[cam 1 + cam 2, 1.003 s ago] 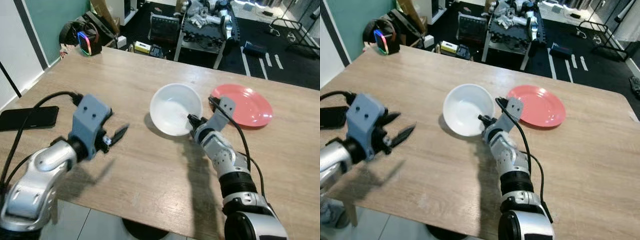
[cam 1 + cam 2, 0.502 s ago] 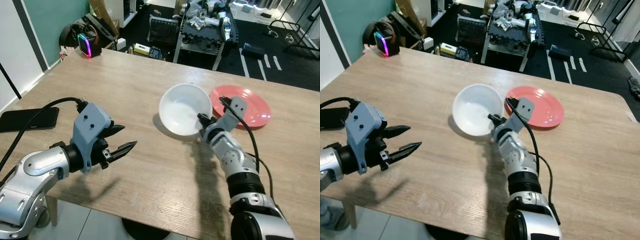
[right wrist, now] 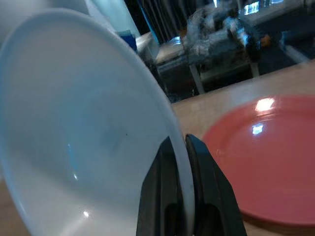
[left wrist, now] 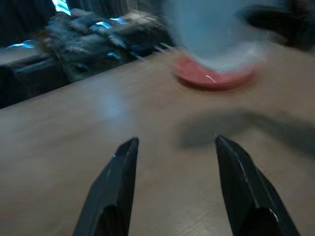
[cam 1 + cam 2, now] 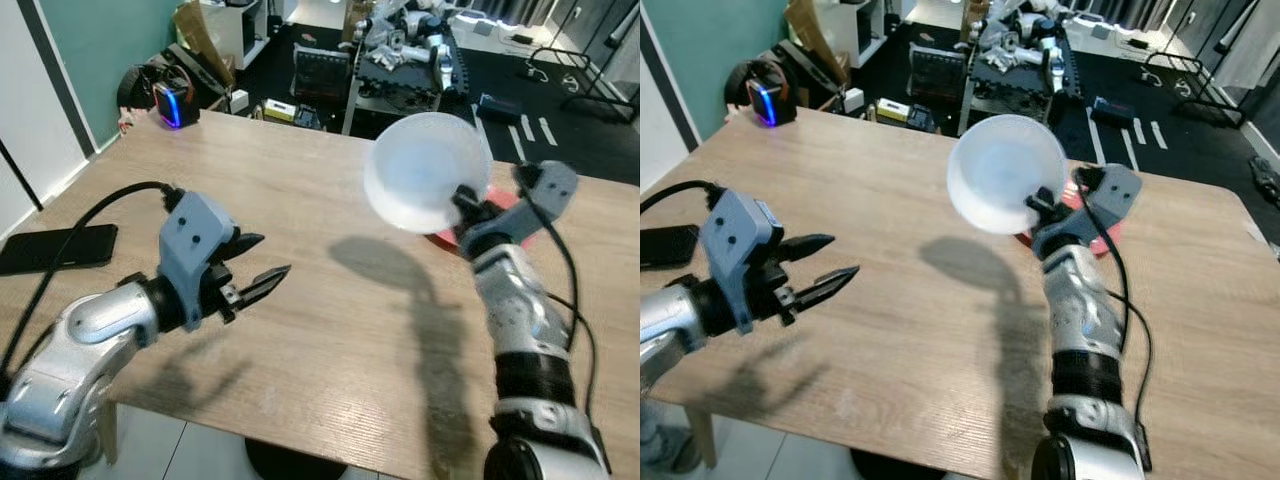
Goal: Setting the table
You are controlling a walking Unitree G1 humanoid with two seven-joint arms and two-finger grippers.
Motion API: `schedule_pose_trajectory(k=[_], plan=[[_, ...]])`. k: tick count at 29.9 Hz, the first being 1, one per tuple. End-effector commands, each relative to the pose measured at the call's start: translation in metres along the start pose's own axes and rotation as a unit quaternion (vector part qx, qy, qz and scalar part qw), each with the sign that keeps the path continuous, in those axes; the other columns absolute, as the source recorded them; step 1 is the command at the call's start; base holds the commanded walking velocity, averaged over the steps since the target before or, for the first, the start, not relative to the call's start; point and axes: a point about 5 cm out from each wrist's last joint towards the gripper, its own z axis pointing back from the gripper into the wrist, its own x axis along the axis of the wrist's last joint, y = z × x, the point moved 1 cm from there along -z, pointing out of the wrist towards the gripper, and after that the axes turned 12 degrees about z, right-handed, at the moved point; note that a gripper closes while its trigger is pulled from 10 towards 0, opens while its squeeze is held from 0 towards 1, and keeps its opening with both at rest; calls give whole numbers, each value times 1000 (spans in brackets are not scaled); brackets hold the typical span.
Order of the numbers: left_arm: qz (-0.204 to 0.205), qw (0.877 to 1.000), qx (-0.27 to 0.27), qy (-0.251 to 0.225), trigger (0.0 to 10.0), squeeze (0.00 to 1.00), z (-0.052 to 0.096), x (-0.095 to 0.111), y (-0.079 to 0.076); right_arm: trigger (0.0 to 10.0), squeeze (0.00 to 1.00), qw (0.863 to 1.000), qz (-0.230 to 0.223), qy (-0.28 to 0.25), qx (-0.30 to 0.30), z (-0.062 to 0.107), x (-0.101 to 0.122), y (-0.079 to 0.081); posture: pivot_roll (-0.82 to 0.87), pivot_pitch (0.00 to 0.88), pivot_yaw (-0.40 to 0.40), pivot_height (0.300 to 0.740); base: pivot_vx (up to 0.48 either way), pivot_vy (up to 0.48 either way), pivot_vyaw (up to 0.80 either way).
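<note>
Right gripper (image 3: pixel 178 147) pinches the rim of the white bowl (image 5: pixel 425 172), one finger inside, one outside. Bowl is held off the wooden table (image 5: pixel 330 300), tilted, partly above the red plate (image 3: pixel 261 147) at the table's far right. Left gripper (image 5: pixel 262 276) hovers over the near left, fingers spread, holding nothing. Black phone (image 5: pixel 55 248) lies at the left edge.

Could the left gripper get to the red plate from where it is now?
Probably not easily: the left gripper hovers open far across the table from the red plate, and the right gripper holds the white bowl above it.
</note>
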Motion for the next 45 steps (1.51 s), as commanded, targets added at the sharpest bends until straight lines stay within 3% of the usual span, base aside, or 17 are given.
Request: schedule_pose_trajectory(k=[1, 3, 6, 9, 15, 20, 28, 45], plan=[[-3, 999, 35, -13, 10000, 0, -5, 0, 5, 10000, 0, 999, 16, -2, -28, 17, -5, -14, 18, 0, 20, 740, 0, 0, 0], [-3, 999, 35, -13, 10000, 0, -5, 0, 5, 10000, 0, 999, 16, -2, -28, 17, -5, -14, 18, 0, 20, 740, 0, 0, 0], [8, 996, 86, -27, 10000, 0, -10, -4, 10, 10000, 0, 997, 59, 3, -43, 36, -13, -24, -6, 0, 32, 740, 0, 0, 0], [17, 994, 108, -29, 10000, 0, -12, -7, 12, 10000, 0, 996, 73, 8, -45, 40, -15, -28, -8, 0, 34, 740, 0, 0, 0], [32, 988, 149, -33, 10000, 0, -16, -12, 12, 10000, 0, 995, 81, 21, -50, 40, -21, -31, -2, 0, 33, 740, 0, 0, 0], [46, 981, 182, -45, 10000, 0, -20, -14, 14, 10000, 0, 995, 82, 32, -40, 40, -24, -25, -6, 0, 28, 740, 0, 0, 0], [51, 980, 188, -49, 10000, 0, -22, -16, 13, 10000, 0, 995, 84, 35, -42, 41, -24, -26, -13, 0, 29, 740, 0, 0, 0], [53, 978, 197, -51, 10000, 0, -26, -17, 17, 10000, 0, 995, 81, 43, -39, 41, -26, -26, -20, 0, 37, 740, -348, 0, 0]])
